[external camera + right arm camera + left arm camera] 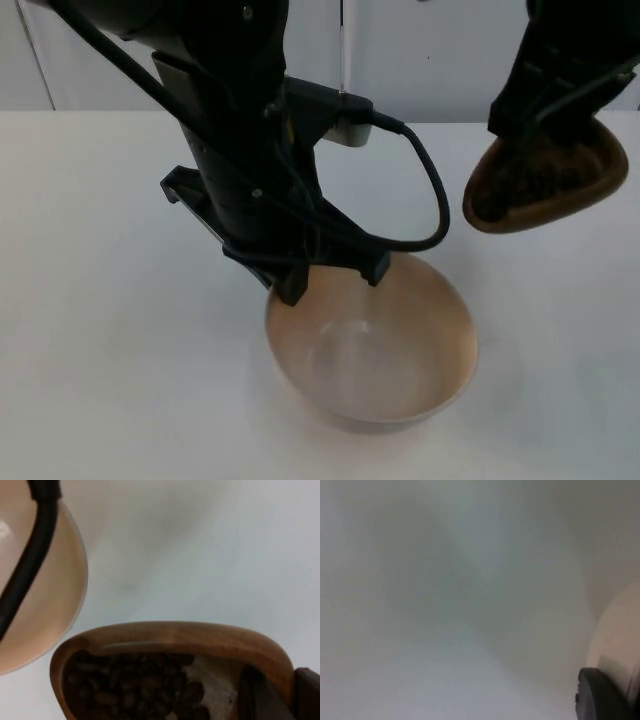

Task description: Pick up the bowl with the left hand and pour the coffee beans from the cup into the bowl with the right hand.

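Pinching the bowl [375, 345] rim between left gripper [330, 275] fingers; clamping right gripper [550, 120] fingers on the cup [545, 185] of coffee beans [135, 687], beside and above the bowl. Carrying lip over bowl centre, then tipping slowly.

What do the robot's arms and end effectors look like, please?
Both arms are black, with boxy, angular housings. The left end effector is built on a broad, flat crossbar. The right end effector is equally black and chunky.
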Robot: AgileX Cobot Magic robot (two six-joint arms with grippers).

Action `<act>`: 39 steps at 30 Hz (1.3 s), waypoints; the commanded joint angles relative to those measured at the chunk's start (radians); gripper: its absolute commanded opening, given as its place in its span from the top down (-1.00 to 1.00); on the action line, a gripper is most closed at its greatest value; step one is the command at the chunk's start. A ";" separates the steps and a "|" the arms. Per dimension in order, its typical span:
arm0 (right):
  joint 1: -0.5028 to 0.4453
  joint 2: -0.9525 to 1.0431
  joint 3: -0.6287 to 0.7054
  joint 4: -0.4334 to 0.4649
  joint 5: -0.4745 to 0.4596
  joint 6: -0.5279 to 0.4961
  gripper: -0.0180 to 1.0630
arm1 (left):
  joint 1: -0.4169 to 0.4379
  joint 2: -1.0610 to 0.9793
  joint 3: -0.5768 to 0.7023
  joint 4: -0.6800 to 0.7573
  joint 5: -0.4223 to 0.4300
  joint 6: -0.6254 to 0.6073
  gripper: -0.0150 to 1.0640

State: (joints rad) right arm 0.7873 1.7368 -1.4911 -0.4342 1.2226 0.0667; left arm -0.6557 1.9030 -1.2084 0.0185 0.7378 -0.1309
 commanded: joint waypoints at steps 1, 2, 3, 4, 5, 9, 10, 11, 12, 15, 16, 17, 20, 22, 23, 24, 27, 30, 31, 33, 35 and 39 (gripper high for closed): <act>0.015 -0.009 0.001 -0.014 -0.002 0.008 0.97 | -0.005 -0.004 -0.002 -0.007 -0.012 -0.005 0.98; 0.027 -0.009 0.001 -0.014 -0.002 0.008 0.97 | -0.005 -0.004 -0.002 -0.007 -0.012 -0.005 0.98; 0.034 -0.009 0.001 -0.014 -0.002 0.008 0.97 | -0.005 -0.004 -0.002 -0.007 -0.012 -0.005 0.98; 0.034 -0.009 0.001 -0.014 -0.002 0.008 0.97 | -0.005 -0.004 -0.002 -0.007 -0.012 -0.005 0.98; 0.039 -0.009 0.001 -0.014 -0.002 0.008 0.97 | -0.005 -0.004 -0.002 -0.007 -0.012 -0.005 0.98; 0.048 -0.009 0.003 -0.012 -0.002 0.008 0.97 | -0.005 -0.004 -0.002 -0.007 -0.012 -0.005 0.98; 0.048 -0.009 0.015 -0.022 -0.002 0.008 0.97 | -0.005 -0.004 -0.002 -0.007 -0.012 -0.005 0.98; 0.051 -0.009 0.036 -0.027 -0.002 0.008 0.97 | -0.005 -0.004 -0.002 -0.007 -0.012 -0.005 0.98; 0.051 -0.009 0.056 -0.033 -0.002 0.013 0.97 | -0.005 -0.004 -0.002 -0.007 -0.012 -0.005 0.98; 0.051 -0.009 0.092 -0.033 -0.002 0.030 0.97 | -0.005 -0.004 -0.002 -0.007 -0.012 -0.005 0.98; 0.051 -0.009 0.099 -0.033 -0.002 0.048 0.97 | -0.005 -0.004 -0.002 -0.007 -0.012 -0.005 0.98; 0.051 -0.009 0.099 -0.031 -0.002 0.057 0.97 | -0.005 -0.004 -0.002 -0.007 -0.012 -0.005 0.98; 0.054 -0.009 0.099 -0.029 -0.002 0.063 0.97 | -0.005 -0.004 -0.002 -0.007 -0.012 -0.005 0.98; 0.064 -0.009 0.099 -0.047 -0.002 0.080 0.97 | -0.005 -0.004 -0.002 -0.007 -0.012 -0.005 0.98; 0.075 -0.011 0.099 -0.059 -0.002 0.082 0.97 | -0.005 -0.004 -0.002 -0.007 -0.012 -0.005 0.98; 0.075 -0.011 0.099 -0.059 -0.002 0.082 0.97 | -0.005 -0.004 -0.002 -0.007 -0.012 -0.005 0.98; 0.094 -0.017 0.099 -0.087 -0.002 0.099 0.97 | -0.005 -0.004 -0.002 -0.007 -0.012 -0.005 0.98; 0.107 -0.030 0.099 -0.120 -0.002 0.114 0.97 | -0.005 -0.004 -0.002 -0.007 -0.012 -0.005 0.98; 0.113 -0.037 0.099 -0.133 -0.002 0.125 0.97 | -0.005 -0.004 -0.002 -0.009 -0.012 -0.005 0.98; 0.128 -0.042 0.099 -0.147 -0.002 0.124 0.97 | -0.005 -0.004 -0.002 -0.009 -0.012 -0.005 0.98; 0.134 -0.042 0.099 -0.162 -0.002 0.130 0.97 | -0.005 -0.004 -0.002 -0.009 -0.012 -0.005 0.98; 0.186 -0.042 0.099 -0.237 -0.002 0.143 0.97 | -0.005 -0.004 -0.002 -0.009 -0.012 -0.005 0.98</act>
State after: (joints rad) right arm 0.9462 1.7075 -1.3949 -0.6191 1.2233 0.1905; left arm -0.6557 1.9030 -1.2084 0.0185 0.7378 -0.1309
